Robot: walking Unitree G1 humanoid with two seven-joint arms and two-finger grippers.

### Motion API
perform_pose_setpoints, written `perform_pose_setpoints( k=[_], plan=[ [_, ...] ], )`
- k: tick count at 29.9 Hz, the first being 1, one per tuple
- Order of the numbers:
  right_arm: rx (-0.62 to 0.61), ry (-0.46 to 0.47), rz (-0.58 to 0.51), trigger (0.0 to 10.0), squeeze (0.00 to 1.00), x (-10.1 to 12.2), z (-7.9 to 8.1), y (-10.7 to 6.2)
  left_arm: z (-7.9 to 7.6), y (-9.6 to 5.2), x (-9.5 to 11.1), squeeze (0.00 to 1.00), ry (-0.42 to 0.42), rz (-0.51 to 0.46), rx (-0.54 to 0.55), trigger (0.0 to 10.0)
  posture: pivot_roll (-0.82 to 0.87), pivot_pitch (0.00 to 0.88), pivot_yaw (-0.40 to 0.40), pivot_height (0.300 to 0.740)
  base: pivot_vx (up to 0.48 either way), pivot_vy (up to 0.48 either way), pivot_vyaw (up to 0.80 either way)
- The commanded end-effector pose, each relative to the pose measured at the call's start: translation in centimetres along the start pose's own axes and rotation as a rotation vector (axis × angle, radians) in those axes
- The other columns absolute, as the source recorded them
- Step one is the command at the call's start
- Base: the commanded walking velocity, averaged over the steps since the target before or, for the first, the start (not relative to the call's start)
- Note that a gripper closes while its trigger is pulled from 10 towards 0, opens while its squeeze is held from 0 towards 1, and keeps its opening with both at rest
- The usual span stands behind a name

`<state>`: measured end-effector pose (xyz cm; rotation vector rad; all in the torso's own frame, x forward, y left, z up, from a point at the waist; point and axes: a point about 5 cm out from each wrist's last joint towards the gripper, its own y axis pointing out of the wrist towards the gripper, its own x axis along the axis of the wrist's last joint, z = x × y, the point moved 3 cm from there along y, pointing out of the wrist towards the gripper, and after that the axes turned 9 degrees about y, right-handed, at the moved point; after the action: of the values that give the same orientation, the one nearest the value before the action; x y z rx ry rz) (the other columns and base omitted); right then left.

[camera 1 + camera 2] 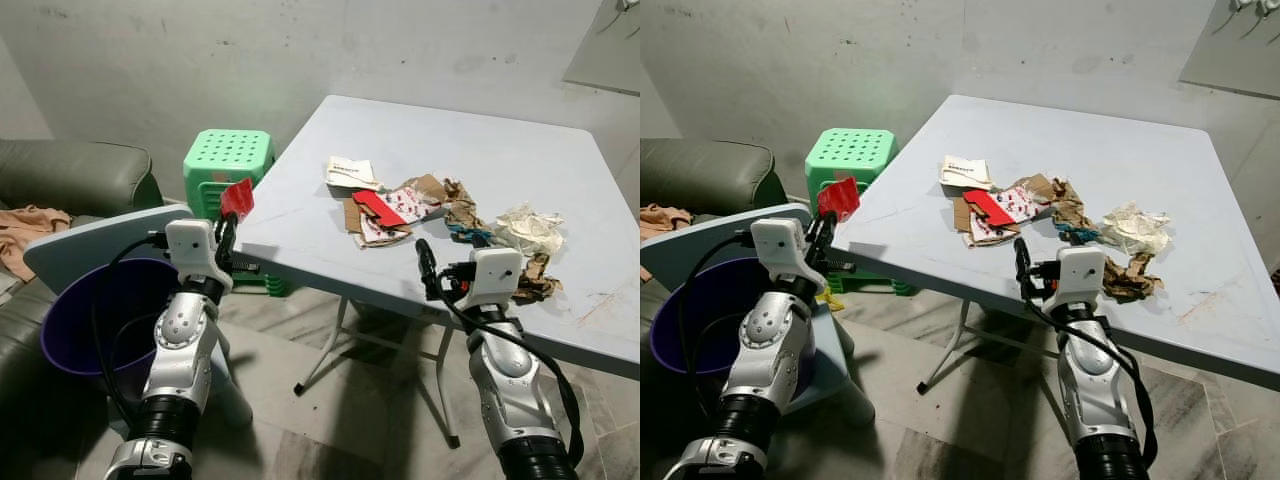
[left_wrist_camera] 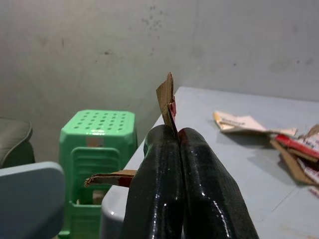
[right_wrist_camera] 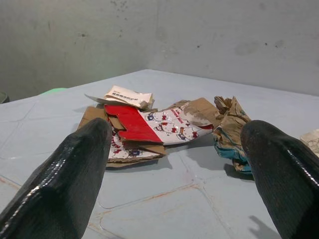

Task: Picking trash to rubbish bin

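- Two silver arms rise from the near edge: the left gripper sits just off the table's left corner, its fingers pressed together on a red-faced cardboard scrap; the right gripper hangs at the near table edge with its fingers spread wide, nothing between them, pointing at the trash pile.
- Folding table, pale blue-grey, fills the right and far side of the scene.
- Dark sofa stands at far left, with a peach cloth lying on it.
- Purple rubbish bin sits near left, below the left gripper, beside a grey-blue lid-like panel.
- Green plastic stool stands just beyond the table's left corner.
- Trash pile on the table, near the right gripper: printed red-and-white carton, white folded leaflet, crumpled brown paper, crumpled white paper.
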<state>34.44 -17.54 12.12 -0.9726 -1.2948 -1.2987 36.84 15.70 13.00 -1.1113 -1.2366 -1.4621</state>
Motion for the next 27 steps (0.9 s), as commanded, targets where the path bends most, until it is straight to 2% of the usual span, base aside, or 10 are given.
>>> perform_pose_setpoints(
  k=[1,8,19,27],
  plan=[
    [-0.001,-0.013,0.005,10.0,0.00,-0.1,-0.1,-0.1,-0.1,0.3,0.0,0.00,0.012,0.015,-0.003,10.0,0.04,0.000,-0.044,0.740,0.000,0.000,0.00],
    [0.006,-0.036,0.010,10.0,0.00,-0.1,0.0,0.0,-0.3,0.3,-0.1,0.00,0.022,0.024,-0.005,10.0,0.04,0.000,-0.043,0.740,0.000,0.000,0.00],
    [0.005,-0.051,0.020,10.0,0.00,-0.3,-0.1,0.0,-0.7,0.4,1.0,0.00,0.004,-0.043,-0.030,10.0,0.04,0.000,-0.046,0.740,0.000,0.000,0.80],
    [0.004,-0.056,0.020,10.0,0.00,-0.2,-0.3,0.0,-0.8,0.5,1.1,0.00,-0.005,-0.039,-0.026,10.0,0.04,0.000,-0.048,0.740,0.000,0.000,0.80]
  ],
)
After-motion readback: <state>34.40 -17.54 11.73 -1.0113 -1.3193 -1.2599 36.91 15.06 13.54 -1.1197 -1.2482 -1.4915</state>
